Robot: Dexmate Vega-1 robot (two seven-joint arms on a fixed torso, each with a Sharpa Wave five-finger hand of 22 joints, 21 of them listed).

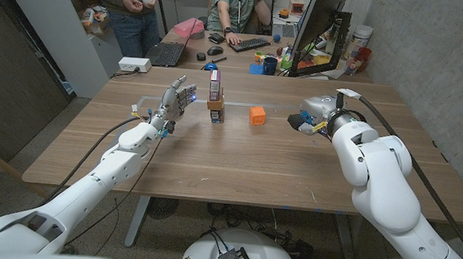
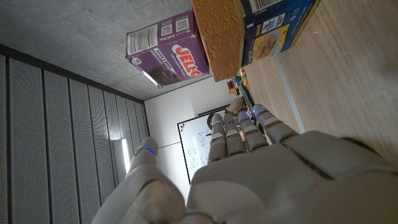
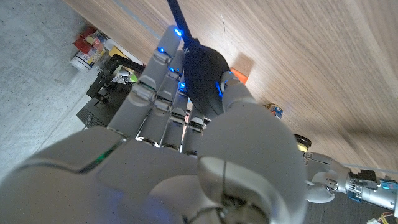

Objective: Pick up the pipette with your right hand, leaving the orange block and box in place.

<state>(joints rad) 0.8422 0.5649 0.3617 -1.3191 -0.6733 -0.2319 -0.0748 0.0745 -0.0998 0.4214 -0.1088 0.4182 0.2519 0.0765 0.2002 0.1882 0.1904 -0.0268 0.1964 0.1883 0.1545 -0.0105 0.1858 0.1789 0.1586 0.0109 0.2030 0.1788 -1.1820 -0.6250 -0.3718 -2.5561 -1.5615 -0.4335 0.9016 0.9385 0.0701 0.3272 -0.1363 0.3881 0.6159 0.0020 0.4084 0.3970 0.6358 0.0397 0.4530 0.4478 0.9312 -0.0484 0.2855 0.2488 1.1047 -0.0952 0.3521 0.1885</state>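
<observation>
Right hand (image 1: 308,121) is closed around the dark pipette (image 3: 198,59), already held off the table, its long axis running out past the fingertips; orange block (image 1: 256,116) is sitting just left.

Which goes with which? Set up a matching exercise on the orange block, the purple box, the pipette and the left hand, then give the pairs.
Things:
1. small orange cube block
2. purple Jell-O cardboard box
3. dark pipette with a rounded bulb
4. left hand

States:
a. on top of the stack of boxes
b. gripped by the right hand
c. raised, fingers apart, holding nothing
d. alone on the wooden table, between the stack and the right hand

Pairs: 1-d, 2-a, 3-b, 4-c.
</observation>
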